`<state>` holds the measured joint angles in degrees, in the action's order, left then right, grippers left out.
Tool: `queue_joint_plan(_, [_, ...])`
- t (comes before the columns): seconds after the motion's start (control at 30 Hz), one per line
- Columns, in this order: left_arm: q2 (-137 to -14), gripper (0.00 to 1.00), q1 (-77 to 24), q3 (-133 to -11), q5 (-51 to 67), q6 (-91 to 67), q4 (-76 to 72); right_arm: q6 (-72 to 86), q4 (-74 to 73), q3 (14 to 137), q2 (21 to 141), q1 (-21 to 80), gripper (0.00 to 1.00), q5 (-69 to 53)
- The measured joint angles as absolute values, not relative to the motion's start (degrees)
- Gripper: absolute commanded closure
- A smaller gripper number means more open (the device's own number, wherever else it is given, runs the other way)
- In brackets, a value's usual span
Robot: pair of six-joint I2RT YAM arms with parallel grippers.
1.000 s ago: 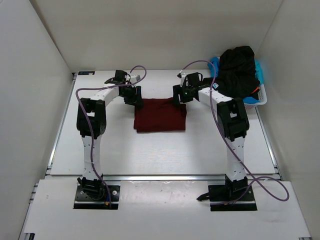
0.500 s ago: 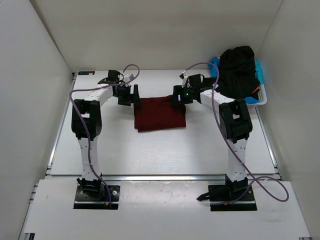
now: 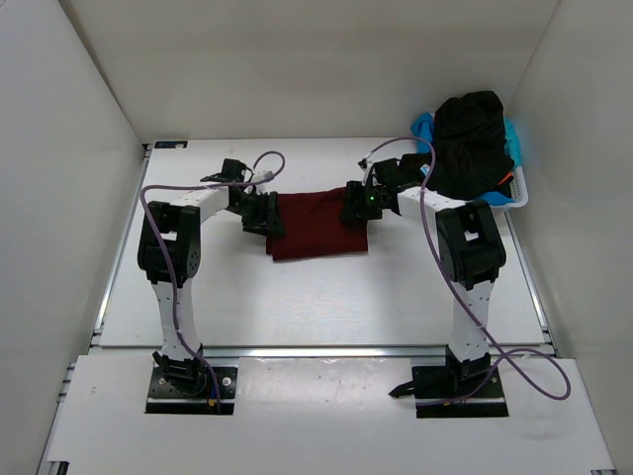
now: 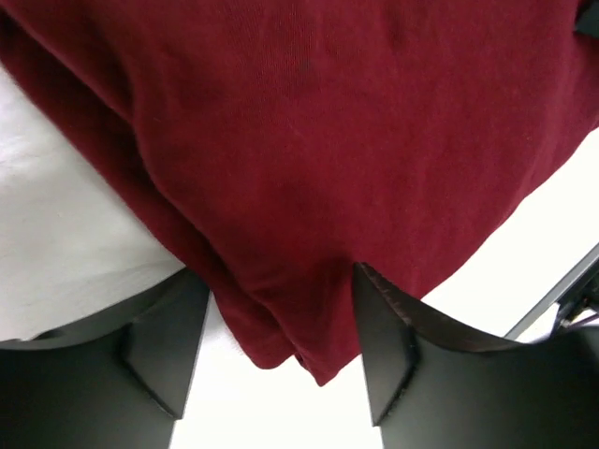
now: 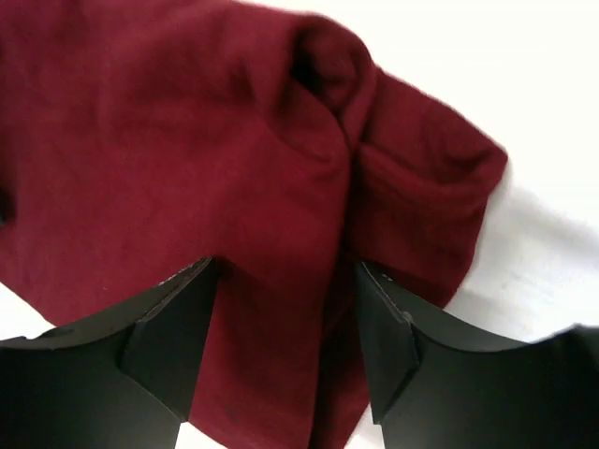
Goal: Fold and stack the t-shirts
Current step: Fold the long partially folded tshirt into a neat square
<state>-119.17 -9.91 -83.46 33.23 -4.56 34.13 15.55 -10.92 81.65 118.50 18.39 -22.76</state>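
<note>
A folded dark red cloth t-shirt lies flat on the white table, a little toward 12 o'clock from the table's middle. The left gripper is down at the shirt's 9 o'clock edge. In its wrist view its two black fingers stand apart, with a folded corner of the red cloth filling the gap between them. Whether they pinch that corner or merely straddle it cannot be told. The right gripper is at the shirt's 3 o'clock edge. Its fingers are likewise parted around a bunched ridge of the cloth, and a grasp cannot be confirmed there either. At the table's 2 o'clock corner sits a white plastic lattice basket, heaped with a crumpled black cloth t-shirt. Light blue cloth shows at the heap's sides.
</note>
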Motion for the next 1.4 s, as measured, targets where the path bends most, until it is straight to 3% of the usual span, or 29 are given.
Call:
queue_joint_plan(0.07, [-119.2,0.39,-10.3,-83.0,33.6,-4.9,34.0,16.1,-10.8,80.7,118.5,18.4,0.47,-22.8])
queue_joint_plan(0.2, [-119.2,0.58,-10.8,-82.8,33.7,-5.4,33.9,16.6,-9.8,80.2,118.4,18.7,0.67,-23.6])
queue_joint_plan(0.27, [-119.2,0.66,-10.9,-82.8,33.8,-5.5,33.8,16.8,-9.7,80.2,118.4,18.8,0.88,-24.1])
queue_joint_plan(0.33, [-119.2,0.69,-11.0,-82.8,34.0,-5.6,33.8,17.2,-9.3,80.1,118.3,18.9,0.99,-24.2])
queue_joint_plan(0.77, [-118.1,0.69,-10.4,-82.8,40.2,-5.6,31.2,20.6,6.9,57.6,96.4,22.6,1.0,-14.4])
queue_joint_plan(1.07, [-115.3,0.62,-13.3,-82.9,40.0,-5.2,30.9,25.8,8.8,51.7,94.7,23.1,1.0,-8.2])
queue_joint_plan(1.13, [-115.5,0.63,-14.2,-82.9,38.5,-5.2,31.2,26.8,7.8,51.6,94.7,22.7,0.92,-7.3])
queue_joint_plan(1.3, [-115.9,0.62,-14.0,-82.6,34.5,-5.5,31.4,28.2,4.4,54.3,98.2,20.0,0.85,-9.2])
queue_joint_plan(1.4, [-115.9,0.52,-13.5,-82.1,32.1,-5.2,31.7,28.5,2.2,55.7,100.5,18.4,0.79,-10.1])
